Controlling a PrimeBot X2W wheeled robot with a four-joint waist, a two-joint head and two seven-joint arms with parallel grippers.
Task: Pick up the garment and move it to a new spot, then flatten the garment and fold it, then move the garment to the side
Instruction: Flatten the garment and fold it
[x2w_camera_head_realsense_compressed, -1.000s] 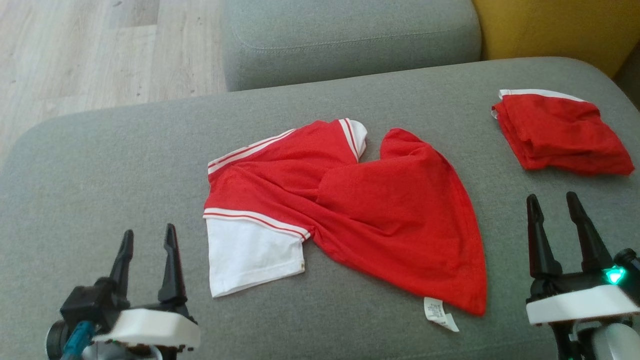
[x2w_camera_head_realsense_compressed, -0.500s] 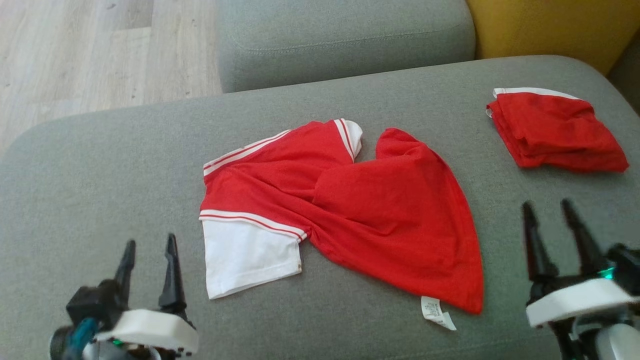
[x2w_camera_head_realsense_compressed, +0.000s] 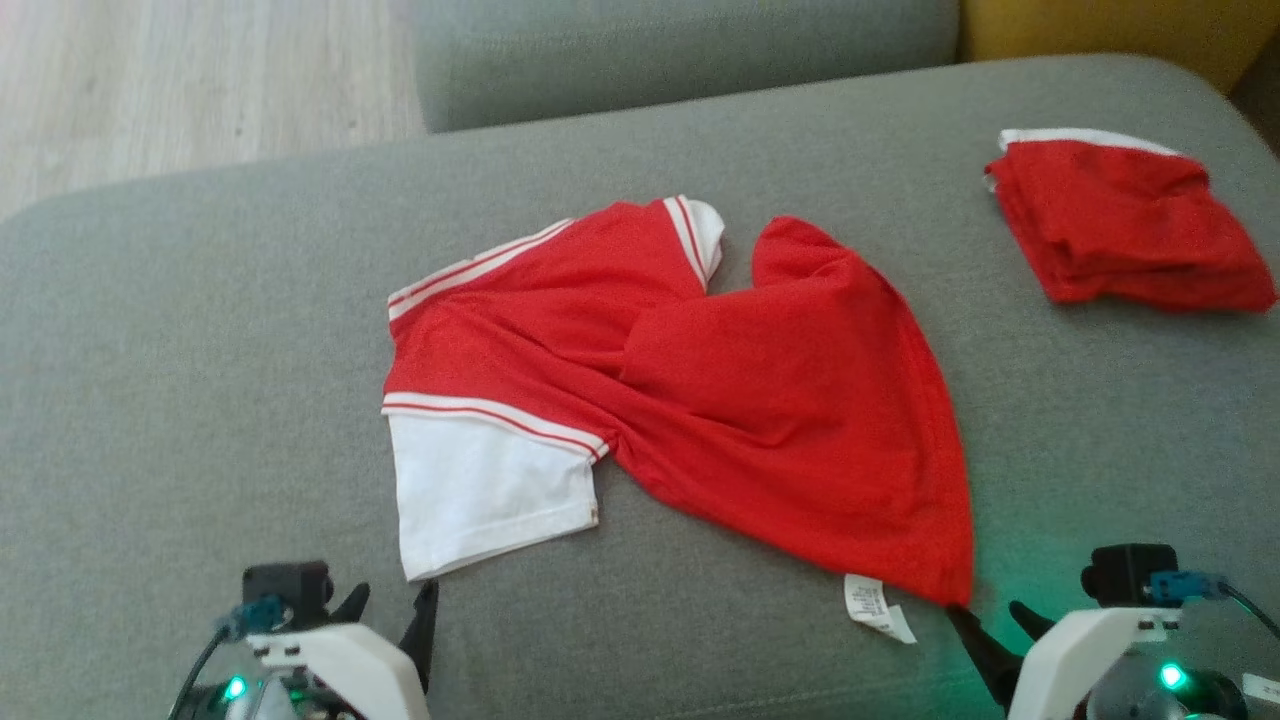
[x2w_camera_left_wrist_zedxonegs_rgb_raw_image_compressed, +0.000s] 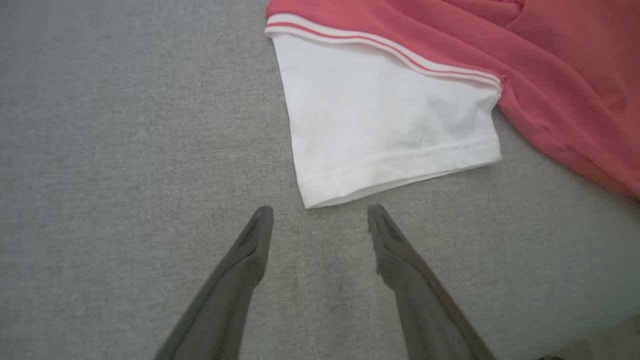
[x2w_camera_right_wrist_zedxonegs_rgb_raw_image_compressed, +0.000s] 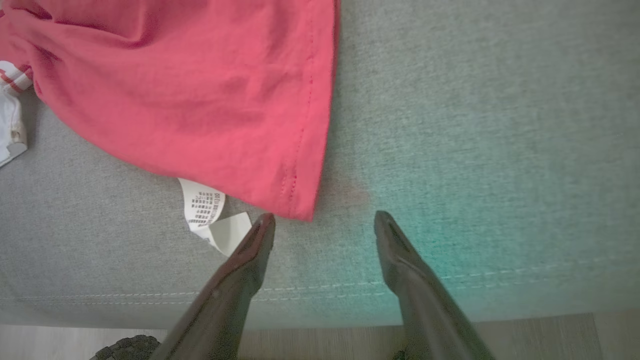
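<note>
My jaws, left and right, stand wide over a grey woven sofa cushion bearing a crumpled red-and-white shirt; pale wood floor beyond.

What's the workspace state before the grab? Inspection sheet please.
Surface: grey sofa seat, flat.
Job's things: red shirt crumpled mid-seat, white sleeve toward the left, care label at the near hem.
Clutter: folded red garment, far right.
Grippers: left gripper open, tips just short of the sleeve; right gripper open, hem corner just ahead; neither holds anything.
Cables: left wrist cable and right wrist cable, blue-plugged, clear of the shirt.
Surroundings: wood floor, second grey cushion, yellow upholstery behind.
</note>
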